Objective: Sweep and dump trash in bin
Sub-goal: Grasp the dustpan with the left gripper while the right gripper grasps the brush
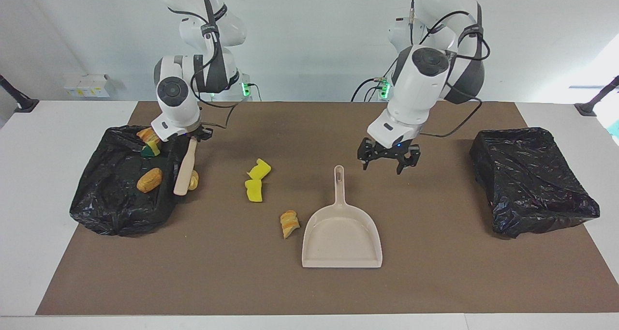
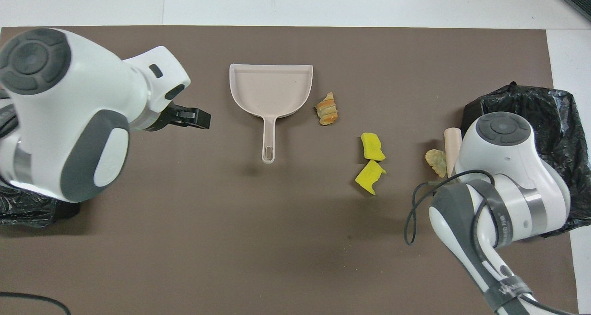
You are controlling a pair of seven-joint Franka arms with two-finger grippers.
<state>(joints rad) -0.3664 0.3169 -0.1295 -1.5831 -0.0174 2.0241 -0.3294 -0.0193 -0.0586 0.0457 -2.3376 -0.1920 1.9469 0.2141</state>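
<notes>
Brown matting covers your desk (image 1: 435, 272). Your right gripper (image 1: 193, 137) is clamped on the brush (image 1: 185, 169), whose tip touches a tan scrap (image 1: 194, 179) just short of the bin (image 1: 111, 209) at the right arm's end; three scraps (image 1: 149, 180) lie inside. Your left gripper (image 1: 388, 157), jaws apart, hangs over the mat beside the dustpan (image 1: 341, 233) handle. Two yellow sponge chunks (image 1: 255, 180) and a bread lump (image 1: 289, 223) lie mid-desk, well apart from both jaws.
</notes>
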